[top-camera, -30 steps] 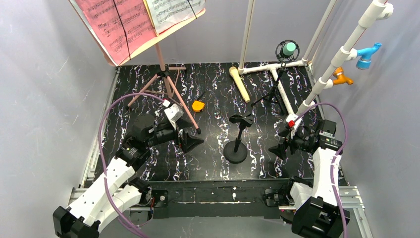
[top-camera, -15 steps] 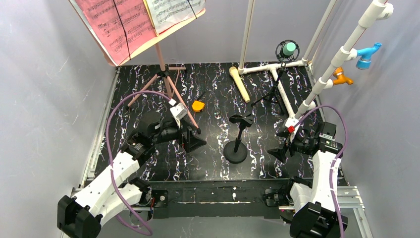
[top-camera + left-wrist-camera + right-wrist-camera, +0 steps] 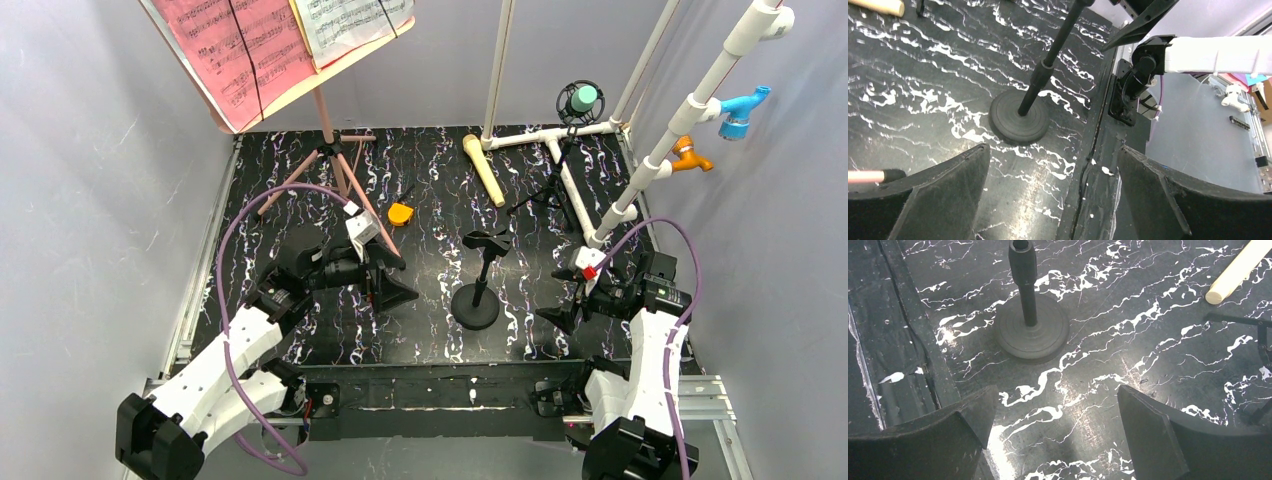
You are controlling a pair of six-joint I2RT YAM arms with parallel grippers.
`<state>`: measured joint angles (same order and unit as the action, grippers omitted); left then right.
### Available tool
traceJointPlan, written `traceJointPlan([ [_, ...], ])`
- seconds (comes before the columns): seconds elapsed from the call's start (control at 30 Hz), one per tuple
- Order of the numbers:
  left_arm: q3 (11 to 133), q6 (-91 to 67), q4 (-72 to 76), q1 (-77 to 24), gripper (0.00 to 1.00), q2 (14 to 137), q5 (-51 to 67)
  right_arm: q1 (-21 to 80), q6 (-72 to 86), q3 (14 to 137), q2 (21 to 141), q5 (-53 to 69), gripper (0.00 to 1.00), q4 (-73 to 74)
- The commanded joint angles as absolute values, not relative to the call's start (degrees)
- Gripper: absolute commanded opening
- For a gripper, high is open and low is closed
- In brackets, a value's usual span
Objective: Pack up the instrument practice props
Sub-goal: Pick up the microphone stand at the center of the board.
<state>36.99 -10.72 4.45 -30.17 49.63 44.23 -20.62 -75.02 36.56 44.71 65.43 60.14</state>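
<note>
The pink music board point(image 3: 262, 75) stands at the back left on pink tripod legs point(image 3: 335, 165). It carries a pink sheet point(image 3: 235, 45) and a white sheet point(image 3: 345, 20). The beige microphone point(image 3: 484, 170) lies flat at the back centre; its end also shows in the right wrist view point(image 3: 1235, 272). The teal microphone point(image 3: 583, 98) sits on a black tripod stand. My left gripper point(image 3: 393, 287) is open and empty beside a pink tripod foot point(image 3: 865, 176). My right gripper point(image 3: 556, 312) is open and empty, low over the table.
A black microphone stand with a round base point(image 3: 476, 305) stands between the grippers and shows in both wrist views point(image 3: 1019, 118) point(image 3: 1032, 333). A small orange object point(image 3: 401, 214) lies near the tripod. The white pipe frame point(image 3: 640, 170) with blue and orange fittings stands at the back right.
My left arm has reached a little right, toward the round stand base. My right gripper has drawn slightly back toward the near edge. Both stay open.
</note>
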Motion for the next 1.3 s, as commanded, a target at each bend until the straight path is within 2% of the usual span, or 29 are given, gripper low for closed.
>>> traceJointPlan([
  [0.0,33.5,-12.5,15.3,-30.3,0.98,47.9,48.9,-20.9,-76.7,35.9,44.4,68.6,0.98,61.7],
  [0.27,31.0,-5.5,25.0,-36.8,0.98,52.0,42.8,-20.9,-76.7,35.3,42.5,69.2,0.99,61.7],
  [0.43,30.3,6.2,30.8,-48.2,0.98,59.2,30.7,-20.9,-77.6,35.1,41.2,69.2,0.98,62.0],
  [0.5,29.1,5.6,37.9,-50.5,0.98,64.1,22.5,-20.9,-78.3,35.1,40.6,69.0,0.98,62.5],
  [0.67,24.7,0.8,62.0,-53.0,0.98,77.0,13.7,-20.9,-79.3,35.0,39.7,68.8,0.99,62.6],
  [0.9,28.1,-1.8,73.9,-54.7,0.94,89.5,11.4,-20.9,-79.5,34.7,38.9,68.8,0.98,62.6],
  [1.27,31.4,-6.0,77.6,-55.5,0.77,95.7,13.7,-20.9,-80.4,34.6,38.1,68.7,0.98,63.0],
])
